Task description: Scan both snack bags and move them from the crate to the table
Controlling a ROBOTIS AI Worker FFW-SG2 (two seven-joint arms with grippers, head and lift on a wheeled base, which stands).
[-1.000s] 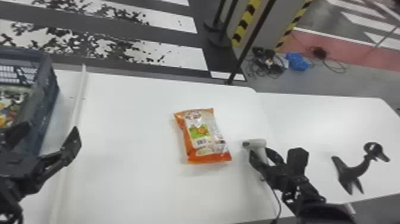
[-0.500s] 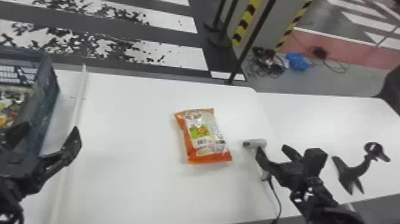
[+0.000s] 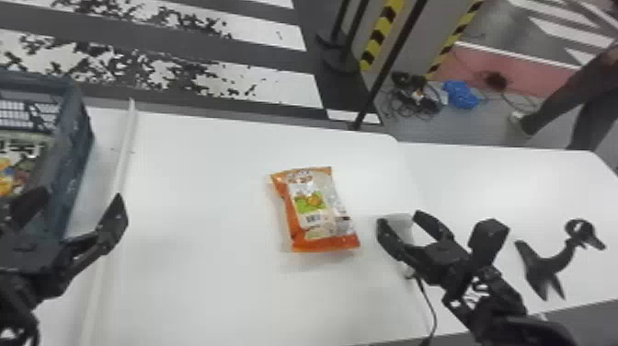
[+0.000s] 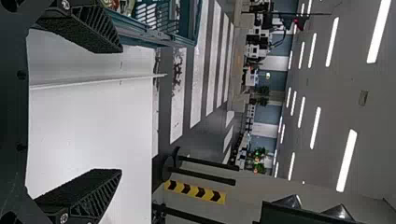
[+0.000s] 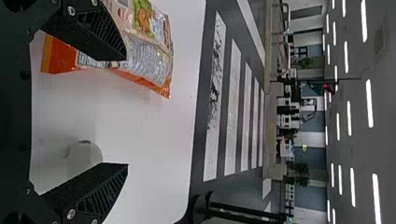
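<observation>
So the right end effector has its two fingers apart with nothing clamped, right over by the white handheld scanner. The left end effector is spread and empty too. Pretty sure we're around the scanning step for bag one, but I honestly can't tell which side of the scan this is. If it's unscanned, the right needs to line up with the scanner handle, close on it and aim at the label facing up. If it's done, the left has to go get the other bag.

Pose-wise, the right arm comes in from the lower right of the head view, fingers angled up and left toward the middle. The left arm sits at the lower left, fingers aimed up the frame, just beside the crate.

Further out, the orange snack bag lies flat on the white counter, mid-frame, apart from both sets of fingers. The blue crate is at the left edge with a colourful snack bag in it, so that one's not moved yet.
</observation>
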